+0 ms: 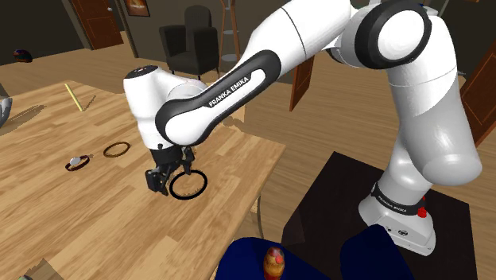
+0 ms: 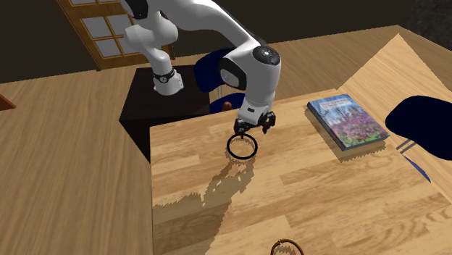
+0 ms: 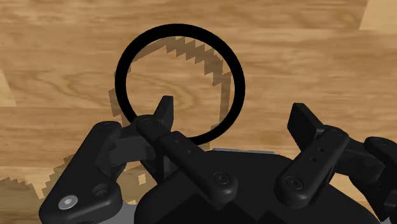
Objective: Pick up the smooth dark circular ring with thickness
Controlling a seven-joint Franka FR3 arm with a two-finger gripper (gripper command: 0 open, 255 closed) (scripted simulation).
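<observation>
**Ann:** Biggest things first: the pale wooden worktop [image 1: 71,215] runs under everything, and the white arm [image 1: 238,83] reaches out over it with its wrist bent down.

**Raj:** What's around the end effector?

**Ann:** A book with a blue-purple cover [image 2: 346,122] lies flat, well apart from the end effector [image 2: 253,130] toward the second exterior view's right. A blue seat [image 2: 427,123] sits farther out the same way.

**Raj:** And the end effector itself?

**Ann:** All black, pointing down at the wood, fingers [image 3: 167,111] spread apart with nothing clamped between them.

**Raj:** Now the ring!

**Ann:** The dark ring [image 3: 180,28] lies flat on the worktop right under the fingertips. It's a clean circle, solid black, smooth and unmarked. The band is rounded and fairly stout, and the wood grain shows through its open middle. A jagged shadow falls on the wood inside and beside it.

**Raj:** How do the fingers sit against it?

**Ann:** In the wrist view one fingertip shows inside the circle and the other stands outside, so the near arc of the band runs between them. I can't tell whether the inner finger touches the band.

**Raj:** Anything smaller?

**Ann:** A thin brown ring [image 1: 106,149] lies apart from the end effector, toward the shoulder view's left. Its band is much slimmer than the black one's.
</observation>
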